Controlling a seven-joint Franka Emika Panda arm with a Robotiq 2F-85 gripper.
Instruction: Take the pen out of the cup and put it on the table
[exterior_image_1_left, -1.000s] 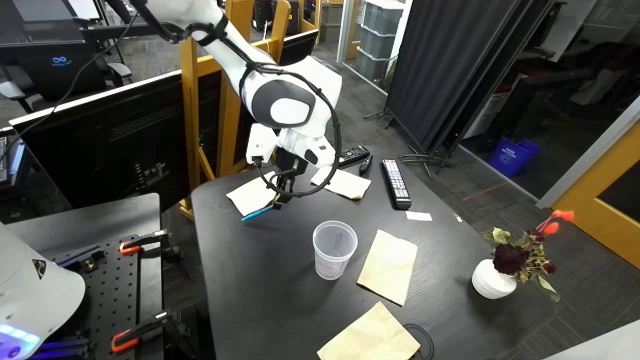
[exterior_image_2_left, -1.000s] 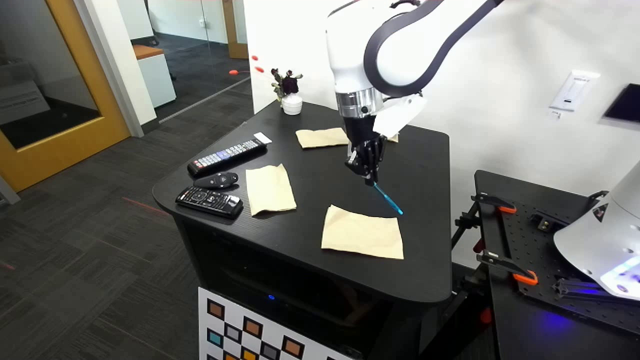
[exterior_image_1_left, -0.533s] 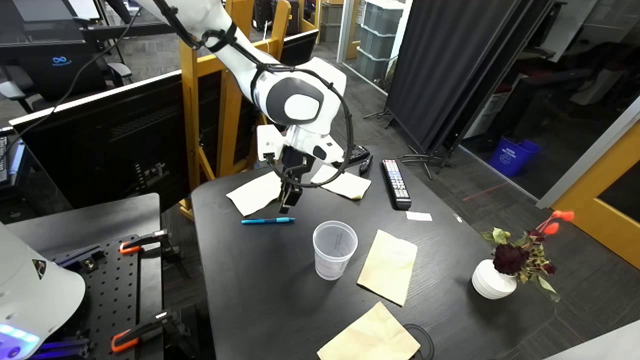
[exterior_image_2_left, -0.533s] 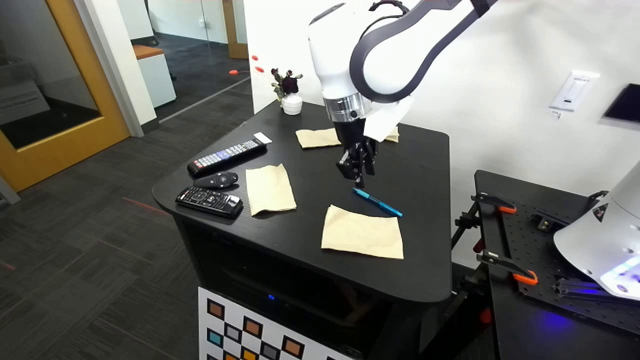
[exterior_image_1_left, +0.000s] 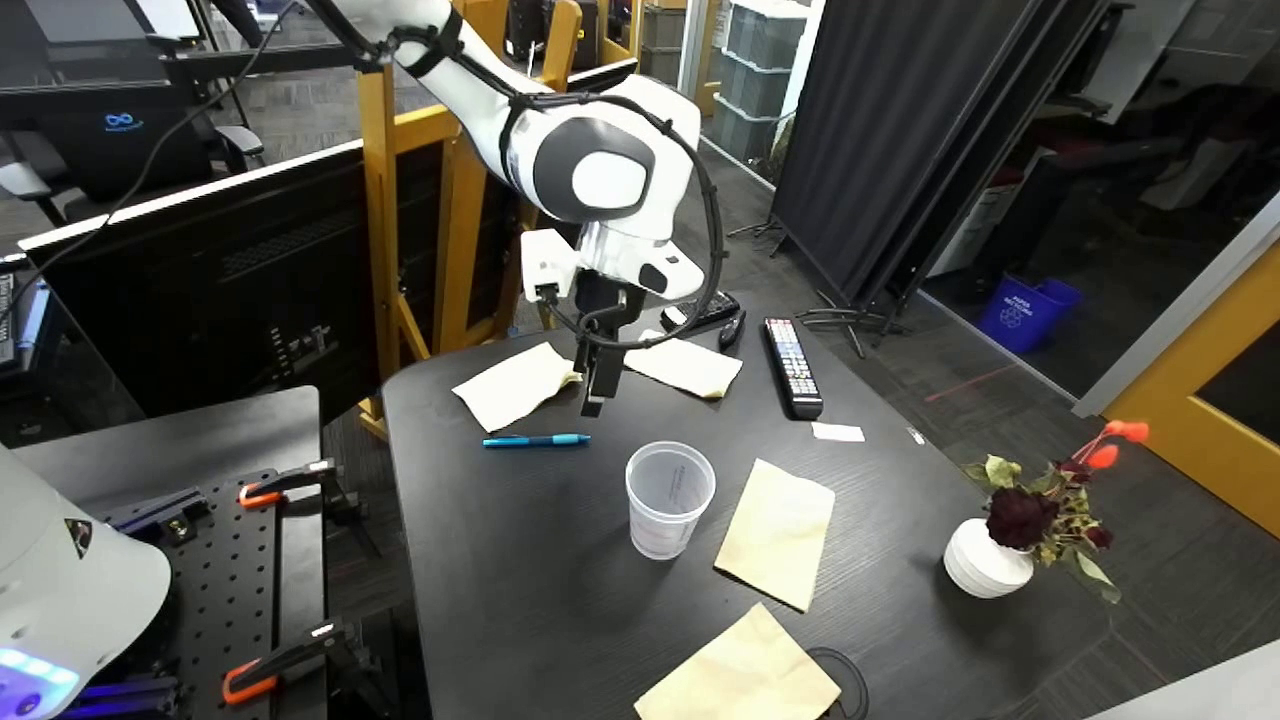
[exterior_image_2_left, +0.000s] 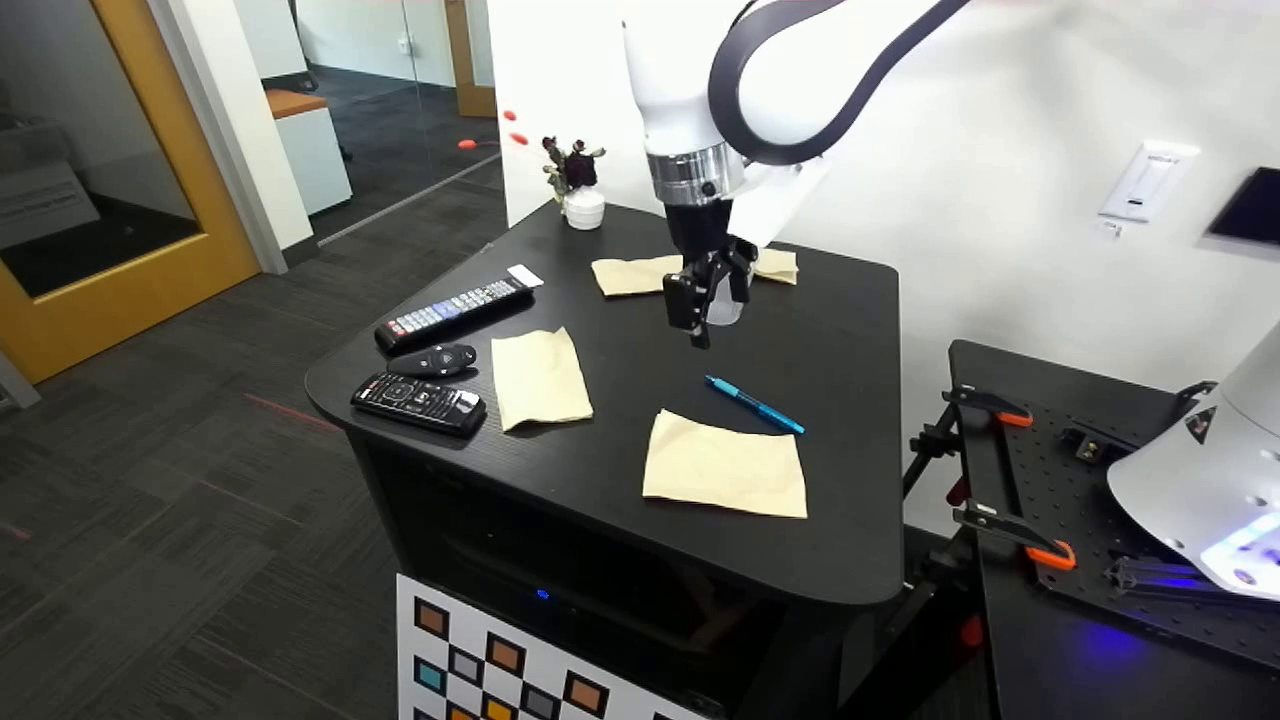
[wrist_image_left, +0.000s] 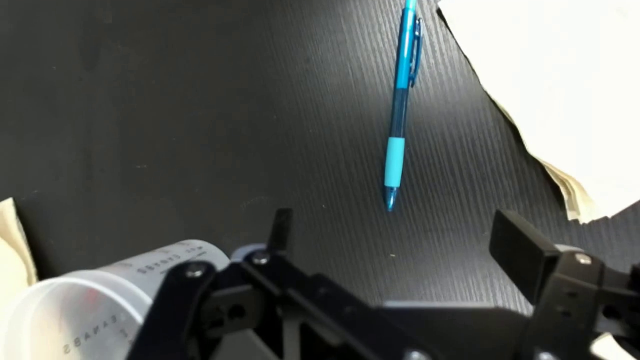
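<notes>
Teal-blue pen (wrist_image_left: 398, 110) lies flat on the table (exterior_image_1_left: 540, 600), out of the cup (exterior_image_1_left: 665, 515), near the edge facing the robot base (exterior_image_1_left: 80, 560). Folded paper sheet (exterior_image_1_left: 510, 390) just beside it. Cup upright, translucent plastic, farther in from that edge. Gripper (wrist_image_left: 392, 232) up above the table, jaws spread wide; wrist view has the pen tip pointing toward the gap, pen apart from both jaws, cup showing beside one jaw and partly covered. Second sheet (exterior_image_1_left: 775, 535) near cup, on the side away from the base. Black remote (exterior_image_1_left: 793, 370) along the edge opposite the base, white slip (exterior_image_1_left: 838, 432) just off its end. White vase (exterior_image_1_left: 985, 560) with dark red flowers (exterior_image_1_left: 1020, 517) by the corner at one end of that edge.
</notes>
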